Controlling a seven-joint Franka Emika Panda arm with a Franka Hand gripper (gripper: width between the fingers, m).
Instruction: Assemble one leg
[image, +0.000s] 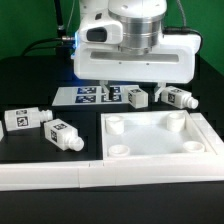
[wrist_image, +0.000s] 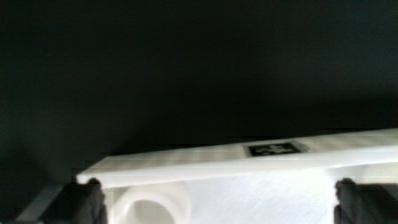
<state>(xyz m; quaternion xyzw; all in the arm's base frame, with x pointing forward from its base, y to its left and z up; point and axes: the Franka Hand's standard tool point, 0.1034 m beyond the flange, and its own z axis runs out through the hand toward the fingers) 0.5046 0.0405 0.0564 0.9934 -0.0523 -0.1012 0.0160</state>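
Tabletop (image: 30, 75), black and bare, is carrying everything we are looking at. Above it the robot's gripper (wrist_image: 226, 203) is hanging over the far edge of the big white panel (image: 150, 142). The fingers (wrist_image: 86, 203) are standing spread wide at either side of the wrist view and are pinching nothing, so we are reading this as a hand readied for a pick, not one carrying a part. The panel is sitting against a white rail (image: 50, 173) along the front, which we are taking for a stop that keeps it from sliding. Behind it the marker board (image: 92, 95) is lying flat. One leg (image: 137, 97) and a second leg (image: 178, 98) are lying on their sides just beyond the panel's far edge. A third leg (image: 62, 133) and a fourth leg (image: 22, 120) are lying toward the exterior view's left, all apart from each other, likely so each can be taken singly. None is standing in a corner hole yet. We are making out the fingertips in the exterior view, where a finger is covering part of the marker board and the arm is running out of frame. The wrist view is cutting both fingers off, showing no leg, and giving us only one hole (wrist_image: 151, 210) and a small tag (wrist_image: 276, 150).
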